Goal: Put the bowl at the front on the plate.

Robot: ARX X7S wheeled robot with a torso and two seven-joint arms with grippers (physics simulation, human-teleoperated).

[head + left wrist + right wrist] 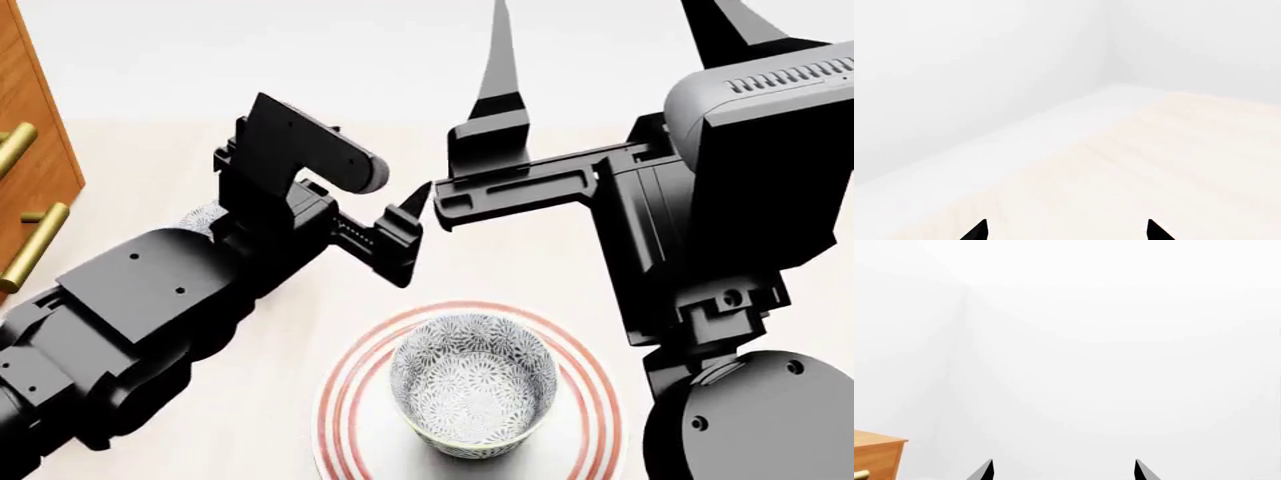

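Note:
The blue-grey flowered bowl stands upright in the middle of the red-ringed white plate, near the front of the head view. No gripper touches it. My left gripper hovers above and behind the plate, open and empty; the left wrist view shows its tips wide apart over bare cream tabletop. My right gripper is raised higher and points away from me, open, with only white wall between its tips. Neither wrist view shows the bowl or the plate.
A wooden cabinet with brass handles stands at the left; its corner shows in the right wrist view. Another flowered bowl peeks out behind my left arm. The cream table meets white walls at a far corner.

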